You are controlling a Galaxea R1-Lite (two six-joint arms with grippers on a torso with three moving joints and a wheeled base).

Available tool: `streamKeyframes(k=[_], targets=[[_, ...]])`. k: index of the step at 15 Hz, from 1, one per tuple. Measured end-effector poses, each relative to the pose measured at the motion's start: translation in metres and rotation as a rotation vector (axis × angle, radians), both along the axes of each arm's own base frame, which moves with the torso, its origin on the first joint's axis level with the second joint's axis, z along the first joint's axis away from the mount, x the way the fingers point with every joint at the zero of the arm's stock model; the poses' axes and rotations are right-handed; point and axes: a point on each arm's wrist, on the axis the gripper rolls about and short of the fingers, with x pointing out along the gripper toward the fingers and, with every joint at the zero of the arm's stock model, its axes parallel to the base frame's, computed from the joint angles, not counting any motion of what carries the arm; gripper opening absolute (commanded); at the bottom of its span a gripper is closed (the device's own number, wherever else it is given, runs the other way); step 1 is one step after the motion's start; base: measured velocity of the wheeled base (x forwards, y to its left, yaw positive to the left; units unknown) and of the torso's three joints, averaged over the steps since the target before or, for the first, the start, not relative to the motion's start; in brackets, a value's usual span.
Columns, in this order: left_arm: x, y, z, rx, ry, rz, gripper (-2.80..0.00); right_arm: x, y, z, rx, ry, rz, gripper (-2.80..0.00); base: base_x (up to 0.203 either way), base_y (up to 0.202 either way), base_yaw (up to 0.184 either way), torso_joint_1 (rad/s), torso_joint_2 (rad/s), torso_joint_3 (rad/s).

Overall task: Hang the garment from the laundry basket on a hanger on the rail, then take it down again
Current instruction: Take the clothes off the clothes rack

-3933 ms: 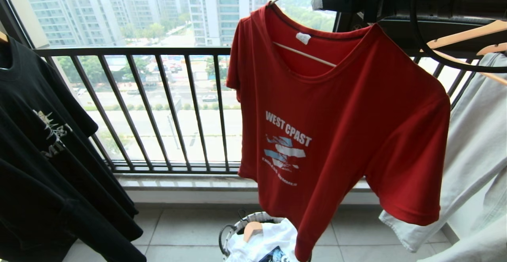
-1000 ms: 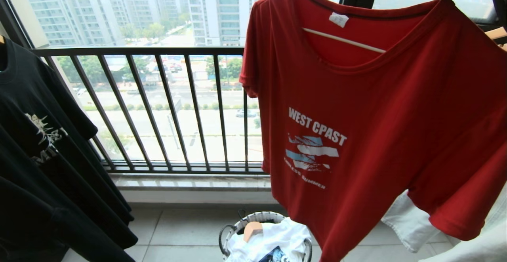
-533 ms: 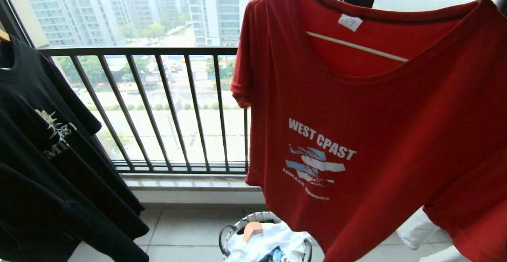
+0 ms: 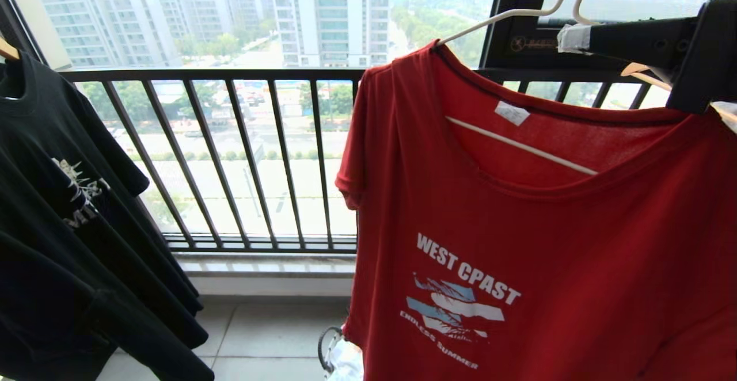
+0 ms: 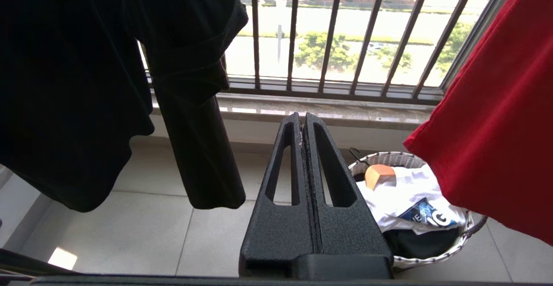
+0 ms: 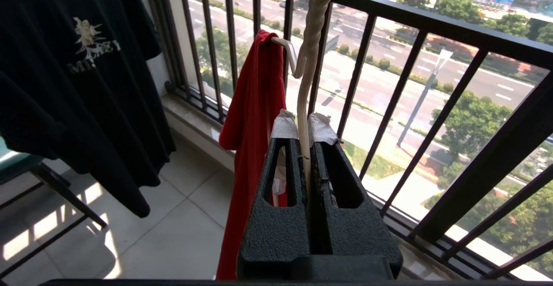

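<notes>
The garment [image 4: 547,243], a red T-shirt with a white "WEST" print, hangs on the thin off-white hanger [image 4: 506,15] in front of the balcony bars. My right gripper [image 4: 573,38] comes in from the upper right, shut on the hanger's neck just below the hook. The right wrist view shows its taped fingertips [image 6: 285,126] pinching the hanger [image 6: 309,52], with the garment [image 6: 252,126] draped to one side. The rail is out of view. The laundry basket [image 5: 389,156] stands on the floor below the shirt's hem. My left gripper [image 5: 303,119] is parked low, shut and empty.
A black T-shirt [image 4: 69,208] hangs at the left. The balcony railing [image 4: 230,73] runs across the back above a tiled floor [image 4: 265,335]. The basket holds a white printed garment [image 5: 406,195] and a tan wooden hanger [image 5: 378,174].
The red shirt on its hanger has dropped lower in the head view. The right gripper and the hanger's hook have come into view, and the shirt now covers most of the basket.
</notes>
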Motion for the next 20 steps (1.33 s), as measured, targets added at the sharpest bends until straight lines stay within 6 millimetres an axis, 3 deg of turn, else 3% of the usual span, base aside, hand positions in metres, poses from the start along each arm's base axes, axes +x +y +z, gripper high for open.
streamKeyframes(k=[5,9,16,20], targets=[[0.000,0.000,0.000,0.000,0.000,0.000,-2.80,0.022,0.001,-0.028,-0.019,0.087,0.070,-2.80,0.000,0.000,0.000,0.000,0.00,0.000],[0.000,0.000,0.000,0.000,0.000,0.000,-2.80,0.055,-0.002,-0.037,0.003,0.052,0.087,-2.80,0.000,0.000,0.000,0.000,0.00,0.000],[0.000,0.000,0.000,0.000,0.000,0.000,-2.80,0.086,-0.004,-0.073,0.009,0.044,0.045,-2.80,0.000,0.000,0.000,0.000,0.00,0.000],[0.000,0.000,0.000,0.000,0.000,0.000,-2.80,0.103,-0.002,-0.077,0.025,-0.005,0.029,-2.80,0.000,0.000,0.000,0.000,0.00,0.000]])
